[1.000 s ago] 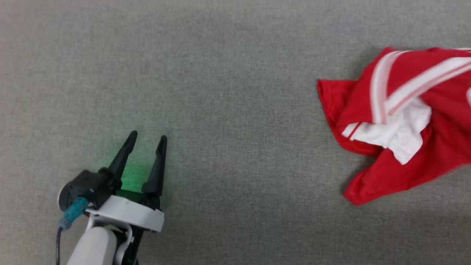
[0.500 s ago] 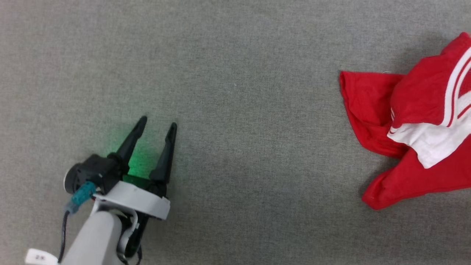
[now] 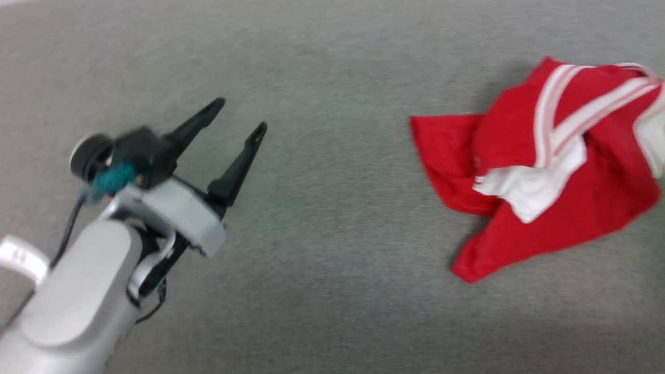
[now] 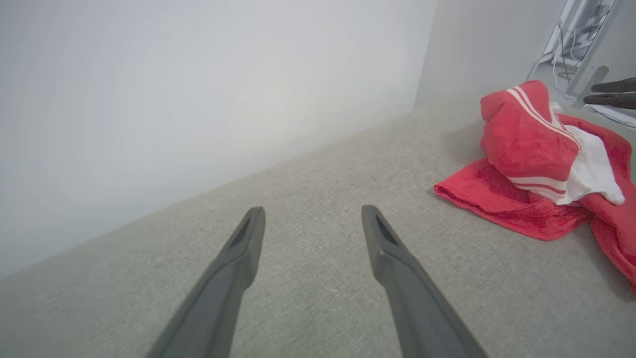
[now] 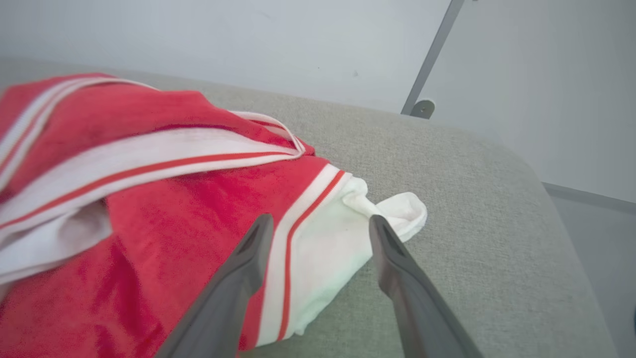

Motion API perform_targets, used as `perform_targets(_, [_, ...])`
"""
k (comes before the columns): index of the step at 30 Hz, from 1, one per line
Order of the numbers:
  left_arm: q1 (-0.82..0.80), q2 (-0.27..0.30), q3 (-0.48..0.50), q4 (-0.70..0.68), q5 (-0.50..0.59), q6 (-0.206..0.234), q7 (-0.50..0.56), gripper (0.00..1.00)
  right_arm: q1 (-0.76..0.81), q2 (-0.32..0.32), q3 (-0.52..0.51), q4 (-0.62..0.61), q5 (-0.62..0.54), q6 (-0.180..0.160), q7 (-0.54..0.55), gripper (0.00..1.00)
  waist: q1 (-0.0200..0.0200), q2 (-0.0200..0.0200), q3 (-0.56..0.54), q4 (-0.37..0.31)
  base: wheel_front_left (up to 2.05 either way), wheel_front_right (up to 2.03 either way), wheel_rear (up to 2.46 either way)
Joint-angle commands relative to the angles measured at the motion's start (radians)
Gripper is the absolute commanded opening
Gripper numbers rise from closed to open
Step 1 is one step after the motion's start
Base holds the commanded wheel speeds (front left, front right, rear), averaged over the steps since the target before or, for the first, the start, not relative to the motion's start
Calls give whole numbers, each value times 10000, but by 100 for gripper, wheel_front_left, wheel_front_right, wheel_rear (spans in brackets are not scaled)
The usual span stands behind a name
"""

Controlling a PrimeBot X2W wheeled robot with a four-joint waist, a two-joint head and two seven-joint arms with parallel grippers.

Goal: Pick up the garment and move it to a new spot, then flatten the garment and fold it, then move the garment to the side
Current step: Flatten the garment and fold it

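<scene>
The garment (image 3: pixel 545 166) is a bright red jersey with white panels and stripe trim, lying crumpled on the right of the grey surface. My left gripper (image 3: pixel 241 114) hangs open and empty far to its left, fingers pointing up and to the right. In the left wrist view the open left gripper (image 4: pixel 312 211) is over bare surface, with the garment (image 4: pixel 526 149) to the right. My right gripper (image 5: pixel 318 221) is open just above the white sleeve end of the garment (image 5: pixel 174 199), holding nothing. Its dark fingers (image 4: pixel 611 92) also show beyond the garment.
The grey fabric-covered surface (image 3: pixel 332 234) stretches wide between the left gripper and the garment. A white wall (image 4: pixel 198 74) runs along its far side. The surface's rounded edge (image 5: pixel 546 189) drops to the floor on the right, with a metal post (image 5: pixel 432 54) behind it.
The head view has shifted and blurred. My left gripper has moved up that view and tilted to the right, still open. The garment's folds have changed shape, with the striped band on top again.
</scene>
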Motion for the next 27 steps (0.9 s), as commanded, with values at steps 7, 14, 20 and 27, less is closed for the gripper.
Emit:
perform_targets(7, [-2265, 125, -2242, -91, -2900, 10, 3964, 100, 1842, 1305, -142, -2298, -111, -10, -1049, 100, -1, 0, -348, -1743, 0, 0, 0])
perform_targets(14, [-3904, -432, -3823, 825, -4985, 10, 6998, 100, 2469, 2149, -566, -3411, -653, -8, -1117, 100, -1, 0, 93, -2618, 0, 0, 0])
perform_targets(20, [-4348, -802, -4436, 1123, -5697, 10, 7616, 100, 2632, 2472, -772, -3841, -946, -8, -1014, 100, -1, 0, 268, -3029, 0, 0, 0])
perform_targets(27, [-4671, -1238, -4925, 2022, -5552, 10, 7432, 100, 2726, 2816, -723, -4226, -1217, -8, -894, 100, -1, 0, 363, -3244, 0, 0, 0])
